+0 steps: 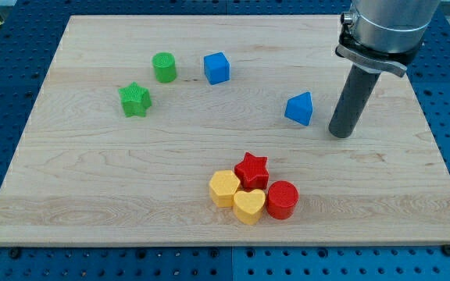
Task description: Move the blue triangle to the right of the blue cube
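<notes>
The blue triangle (299, 108) lies on the wooden board, right of centre. The blue cube (217, 68) sits up and to the left of it, well apart. My tip (340, 133) rests on the board just to the right of the blue triangle, with a small gap between them, slightly lower in the view than the triangle.
A green cylinder (164, 67) stands left of the blue cube and a green star (135, 100) lies lower left of it. A cluster near the view's bottom holds a red star (251, 169), yellow hexagon (224, 188), yellow heart (249, 206) and red cylinder (282, 199).
</notes>
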`<action>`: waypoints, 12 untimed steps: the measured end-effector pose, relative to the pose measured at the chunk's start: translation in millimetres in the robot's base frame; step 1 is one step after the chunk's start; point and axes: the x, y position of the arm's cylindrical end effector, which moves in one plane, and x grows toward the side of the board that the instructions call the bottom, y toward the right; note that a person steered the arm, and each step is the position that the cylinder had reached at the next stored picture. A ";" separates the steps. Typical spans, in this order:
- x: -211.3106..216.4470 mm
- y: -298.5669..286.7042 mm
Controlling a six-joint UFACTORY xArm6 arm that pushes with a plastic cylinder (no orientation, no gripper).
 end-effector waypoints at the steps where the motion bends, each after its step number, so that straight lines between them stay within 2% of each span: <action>1: 1.5 -1.6; 3: 5.4 -21.2; 5: -9.1 -53.8; 8: -75.6 -54.0; 9: -85.8 -54.0; 10: -80.4 -46.1; 11: -74.8 -11.9; 12: -88.0 2.4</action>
